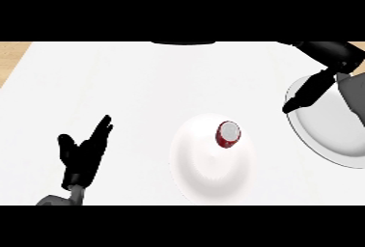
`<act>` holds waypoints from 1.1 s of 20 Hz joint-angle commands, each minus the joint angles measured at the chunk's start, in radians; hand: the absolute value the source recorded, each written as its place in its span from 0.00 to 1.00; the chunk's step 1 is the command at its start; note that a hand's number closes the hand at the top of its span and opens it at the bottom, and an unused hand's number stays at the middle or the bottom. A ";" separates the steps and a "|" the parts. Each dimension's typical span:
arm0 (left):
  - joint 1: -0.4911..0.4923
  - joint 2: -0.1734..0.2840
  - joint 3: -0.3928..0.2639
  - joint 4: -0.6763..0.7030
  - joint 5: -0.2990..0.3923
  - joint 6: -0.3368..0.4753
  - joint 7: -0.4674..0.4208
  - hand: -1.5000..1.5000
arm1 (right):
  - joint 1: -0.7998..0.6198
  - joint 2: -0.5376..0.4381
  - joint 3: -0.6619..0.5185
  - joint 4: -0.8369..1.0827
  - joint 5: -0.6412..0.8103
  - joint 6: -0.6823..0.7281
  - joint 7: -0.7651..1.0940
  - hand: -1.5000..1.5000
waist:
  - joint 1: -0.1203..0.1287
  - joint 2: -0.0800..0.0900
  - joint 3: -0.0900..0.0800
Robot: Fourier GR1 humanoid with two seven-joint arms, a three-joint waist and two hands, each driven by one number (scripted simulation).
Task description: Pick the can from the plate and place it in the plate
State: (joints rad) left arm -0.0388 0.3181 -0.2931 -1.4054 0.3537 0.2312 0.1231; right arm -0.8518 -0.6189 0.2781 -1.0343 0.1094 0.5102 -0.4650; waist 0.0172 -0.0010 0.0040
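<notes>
A red can [228, 134] with a pale top stands upright on the far right part of a white plate [210, 171] in the middle of the counter. A second, larger white plate [324, 132] lies at the right edge, partly cut off by the view. My right hand [311, 90] hangs over that plate's far left rim, fingers straight and pointing down-left, holding nothing and well apart from the can. At the lower left my left hand [85, 152] rests open, fingers up.
The white counter [128, 82] ends at a tan strip [13, 58] along the far left. A dark rounded object [182, 42] shows at the counter's far edge. My grey right forearm [354, 94] covers part of the right plate.
</notes>
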 commanded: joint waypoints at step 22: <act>0.008 -0.098 0.032 0.056 -0.091 -0.027 0.029 0.50 | 0.196 0.188 0.146 -0.299 0.383 0.063 0.311 0.00 | -0.014 0.002 -0.004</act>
State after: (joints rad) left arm -0.0083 0.2754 -0.2366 -1.4231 0.2980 0.1899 0.1478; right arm -0.6441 -0.4484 0.4342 -1.3778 0.4600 0.5347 -0.1297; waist 0.0028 -0.0042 0.0047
